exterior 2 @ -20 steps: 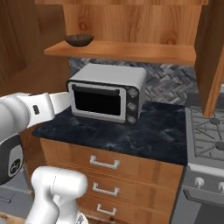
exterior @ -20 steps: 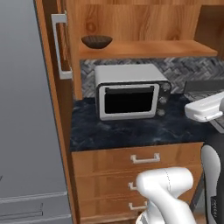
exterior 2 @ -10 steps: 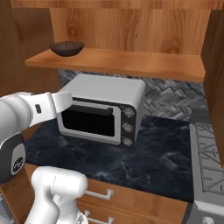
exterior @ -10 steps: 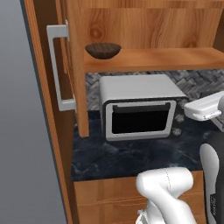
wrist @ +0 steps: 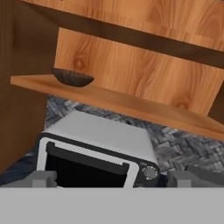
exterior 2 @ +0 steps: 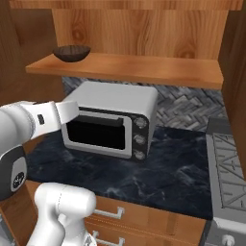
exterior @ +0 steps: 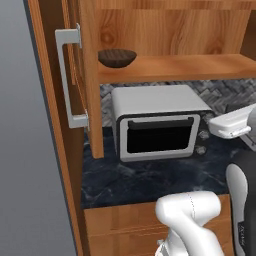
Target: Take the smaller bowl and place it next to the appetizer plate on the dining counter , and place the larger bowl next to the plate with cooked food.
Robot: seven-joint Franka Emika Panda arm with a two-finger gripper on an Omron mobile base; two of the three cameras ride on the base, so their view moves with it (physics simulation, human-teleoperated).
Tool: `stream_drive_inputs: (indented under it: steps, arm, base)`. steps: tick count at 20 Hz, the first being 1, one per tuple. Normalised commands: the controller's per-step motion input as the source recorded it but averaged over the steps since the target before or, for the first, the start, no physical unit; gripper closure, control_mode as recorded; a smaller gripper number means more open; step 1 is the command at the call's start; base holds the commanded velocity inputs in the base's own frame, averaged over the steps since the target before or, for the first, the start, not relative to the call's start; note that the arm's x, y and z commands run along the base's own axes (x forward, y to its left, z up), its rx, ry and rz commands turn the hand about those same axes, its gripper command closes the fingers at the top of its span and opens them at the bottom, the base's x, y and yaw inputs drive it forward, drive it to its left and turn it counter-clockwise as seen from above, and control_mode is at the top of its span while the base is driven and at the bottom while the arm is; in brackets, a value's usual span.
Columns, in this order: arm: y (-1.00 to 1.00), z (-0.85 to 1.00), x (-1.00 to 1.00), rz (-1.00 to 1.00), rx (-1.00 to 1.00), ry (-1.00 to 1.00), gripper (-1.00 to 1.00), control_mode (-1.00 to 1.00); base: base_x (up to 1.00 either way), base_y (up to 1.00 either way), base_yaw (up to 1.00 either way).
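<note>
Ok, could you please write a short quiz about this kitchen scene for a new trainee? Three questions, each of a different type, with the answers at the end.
1. True or false: the smaller bowl sits on the wooden shelf above the toaster oven.
2. Multiple choice: what does the toaster oven stand on? A) the wooden shelf B) the dark marbled counter C) the stovetop
3. Fill in: in the right base view, the smaller bowl is near the ____ end of the shelf.

Key: 1 true; 2 B; 3 left.
</note>
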Motion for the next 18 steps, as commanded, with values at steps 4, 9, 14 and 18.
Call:
stream_drive_inputs:
  steps: [4,9,14,18]
  arm:
    - [0.03,0.34,-0.07,0.01,0.0,0.0,-1.0,-1.0]
    - [0.04,0.78,-0.45,0.03,-0.04,-0.02,-1.0,-1.0]
    - [0.27,0.37,-0.08,0.0,0.05,0.18,-1.0,-1.0]
    - [0.23,0.03,0.0,-0.11,0.33,0.2,-1.0,-1.0]
  base:
    - [0.0,0.0,0.0]
    - [0.0,0.0,0.0]
    - [0.0,0.0,0.0]
    - [0.0,0.0,0.0]
